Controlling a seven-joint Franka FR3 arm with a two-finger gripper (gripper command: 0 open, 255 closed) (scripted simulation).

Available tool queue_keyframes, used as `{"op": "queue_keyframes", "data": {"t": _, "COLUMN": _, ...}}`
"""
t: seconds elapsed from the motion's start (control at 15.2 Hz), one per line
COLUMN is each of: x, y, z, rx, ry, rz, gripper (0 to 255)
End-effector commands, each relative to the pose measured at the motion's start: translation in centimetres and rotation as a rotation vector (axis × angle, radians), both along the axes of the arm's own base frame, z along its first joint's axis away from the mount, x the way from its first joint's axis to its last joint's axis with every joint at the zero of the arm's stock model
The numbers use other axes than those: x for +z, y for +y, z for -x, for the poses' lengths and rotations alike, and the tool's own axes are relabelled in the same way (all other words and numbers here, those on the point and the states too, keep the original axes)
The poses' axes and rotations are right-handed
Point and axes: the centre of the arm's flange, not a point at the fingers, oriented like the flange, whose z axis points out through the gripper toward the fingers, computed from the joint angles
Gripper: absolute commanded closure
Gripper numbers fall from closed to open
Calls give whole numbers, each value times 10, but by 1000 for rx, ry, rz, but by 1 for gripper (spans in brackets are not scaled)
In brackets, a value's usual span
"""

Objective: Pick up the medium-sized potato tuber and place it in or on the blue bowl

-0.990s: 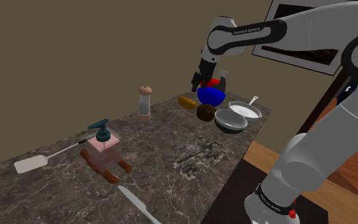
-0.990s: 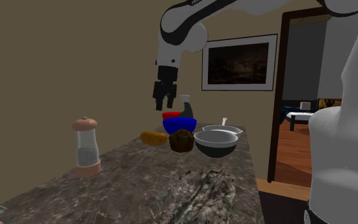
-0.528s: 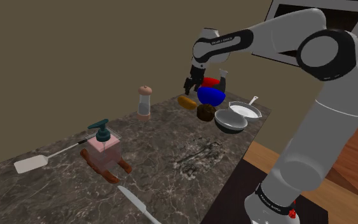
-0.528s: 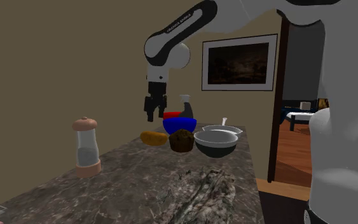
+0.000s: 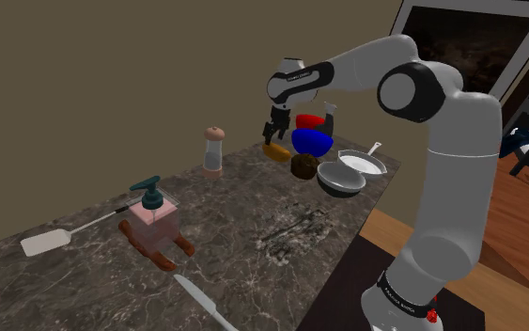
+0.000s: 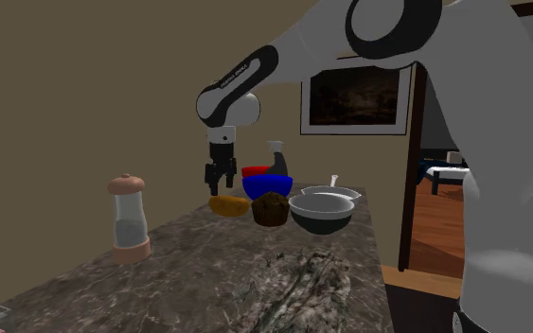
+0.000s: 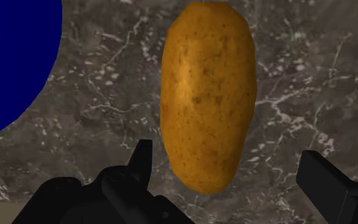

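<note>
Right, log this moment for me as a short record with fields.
target: potato, lying flat on the dark marbled counter
destination: blue bowl, upright, beside the potato but apart from it
arm: end effector open, just above the potato, straddling it without touching
held: nothing
near the bowl: brown muffin, grey bowl
task state: potato not yet grasped
</note>
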Motion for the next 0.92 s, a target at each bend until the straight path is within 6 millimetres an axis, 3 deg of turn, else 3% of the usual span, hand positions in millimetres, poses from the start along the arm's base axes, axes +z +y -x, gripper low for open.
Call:
{"op": "queue_keyframes", "data": {"t": 0.0, "x": -10, "y": -8, "z": -11, "rx": 1, "ry": 4, "rz": 6, "gripper": 0}}
{"op": "queue_keyframes", "data": {"t": 0.46, "x": -50, "y": -11, "z": -13, "rx": 1, "ry": 4, "rz": 6, "gripper": 0}}
{"op": "queue_keyframes", "data": {"t": 0.86, "x": -50, "y": -11, "z": -13, "rx": 1, "ry": 4, "rz": 6, "gripper": 0}}
